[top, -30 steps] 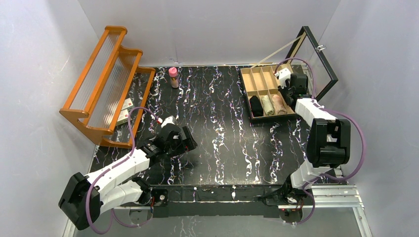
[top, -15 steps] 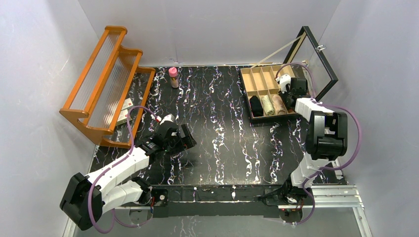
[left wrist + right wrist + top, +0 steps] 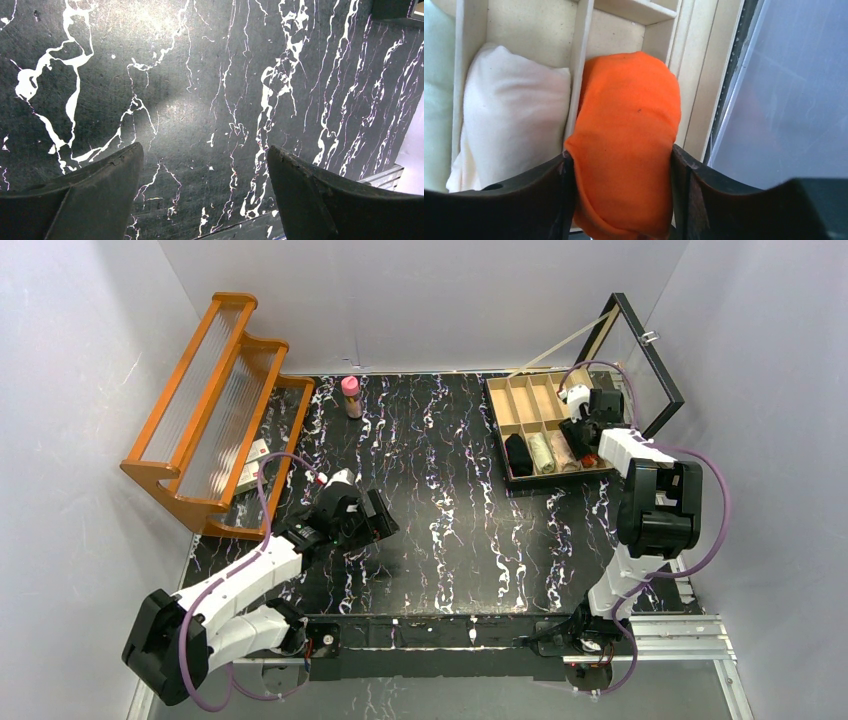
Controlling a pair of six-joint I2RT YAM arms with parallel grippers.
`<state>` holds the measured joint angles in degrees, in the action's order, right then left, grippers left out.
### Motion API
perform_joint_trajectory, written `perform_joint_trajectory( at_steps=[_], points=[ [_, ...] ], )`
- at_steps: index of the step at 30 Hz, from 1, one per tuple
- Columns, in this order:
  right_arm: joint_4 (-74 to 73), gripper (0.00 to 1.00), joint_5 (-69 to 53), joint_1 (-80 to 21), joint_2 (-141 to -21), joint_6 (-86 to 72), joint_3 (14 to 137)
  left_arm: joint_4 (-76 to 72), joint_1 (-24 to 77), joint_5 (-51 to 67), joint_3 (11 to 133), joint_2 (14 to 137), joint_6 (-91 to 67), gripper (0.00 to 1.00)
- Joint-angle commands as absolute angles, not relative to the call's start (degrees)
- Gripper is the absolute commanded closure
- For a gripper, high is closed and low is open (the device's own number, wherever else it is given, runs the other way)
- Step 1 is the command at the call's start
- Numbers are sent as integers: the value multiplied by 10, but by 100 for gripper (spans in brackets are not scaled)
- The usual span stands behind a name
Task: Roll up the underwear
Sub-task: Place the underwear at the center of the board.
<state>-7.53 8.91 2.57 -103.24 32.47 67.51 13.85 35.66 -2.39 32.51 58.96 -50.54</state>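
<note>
Right wrist view: orange underwear [image 3: 629,100] sits between the right claw [image 3: 620,157] fingers, touching both; grip unclear. If cloth snags on lifting, it could unroll.

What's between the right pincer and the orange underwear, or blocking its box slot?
Nothing visible. The orange underwear lies between the fingers of the right pincer, already in the wooden box, end compartment, beside the beige underwear.

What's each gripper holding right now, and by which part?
Left gripper holds nothing. Right gripper straddles the orange underwear at its near end, touching both sides; whether it grips cannot be told.
</note>
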Motion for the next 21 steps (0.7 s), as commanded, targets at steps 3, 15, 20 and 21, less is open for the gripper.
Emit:
perform_joint_trajectory(
  at_steps=[3,15,20,21],
  points=[
    [-90,28,89,28,-1023,333,705,148,351,-12,341,598,-495,10],
    [-116,16,79,28,-982,330,727,131,350,0,333,614,-497,10],
    [-110,20,60,32,-972,297,725,129,349,0,332,617,-497,10],
    [-120,23,48,36,-973,282,732,130,349,0,332,617,-497,10]
  ],
)
